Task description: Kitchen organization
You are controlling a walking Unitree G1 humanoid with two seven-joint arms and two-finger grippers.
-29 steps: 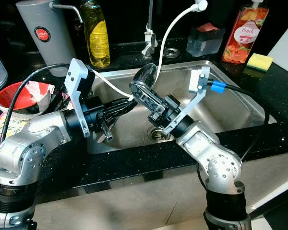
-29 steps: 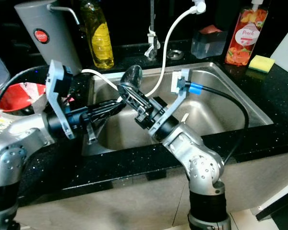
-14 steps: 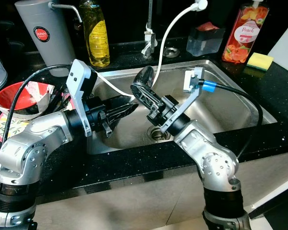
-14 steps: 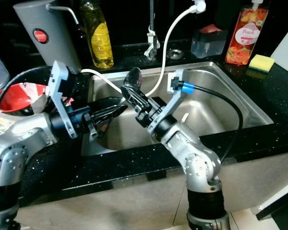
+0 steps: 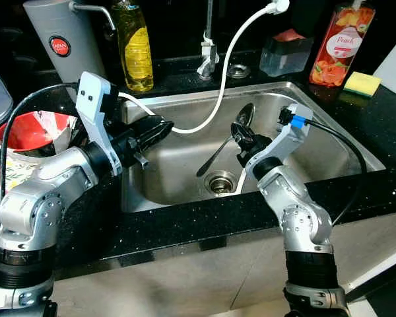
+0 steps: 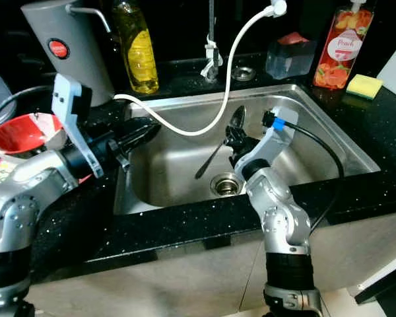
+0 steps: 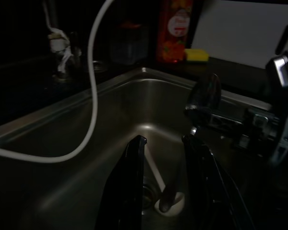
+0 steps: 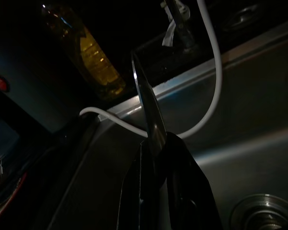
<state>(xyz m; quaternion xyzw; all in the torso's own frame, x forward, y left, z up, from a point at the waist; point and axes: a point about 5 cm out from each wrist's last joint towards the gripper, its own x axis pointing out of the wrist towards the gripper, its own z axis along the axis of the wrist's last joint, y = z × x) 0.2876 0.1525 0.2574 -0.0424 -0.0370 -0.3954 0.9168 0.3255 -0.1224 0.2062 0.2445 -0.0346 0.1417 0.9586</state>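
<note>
- I have a metal spoon (image 5: 244,117) held above the basin of the steel sink (image 5: 330,142), its bowl pointing up and its handle slanting down toward the drain (image 5: 219,183).
- My right gripper (image 5: 244,140) is clenched on the spoon just below the bowl; in the right wrist view the two black fingers (image 8: 182,191) pinch it edge-on, so the hold looks narrow to me.
- My left gripper (image 5: 152,132) hangs over the sink's left edge, fingers parted with nothing between them, aimed across the basin at the spoon.
- A white hose (image 5: 228,63) curves from the tap down along the back of the sink and passes close behind my left gripper.
- Off to the left on the black counter (image 5: 185,224) sits a red bowl (image 5: 26,135); a yellow soap bottle (image 5: 133,43) and a grey canister (image 5: 61,43) stand behind it.
- My worry: with such a thin pinch near the bowl, the long handle could swing and twist the spoon out, dropping it to the drain.
- Moving either arm back carelessly could snag the hose, or knock the soap bottle if I swing left.
</note>
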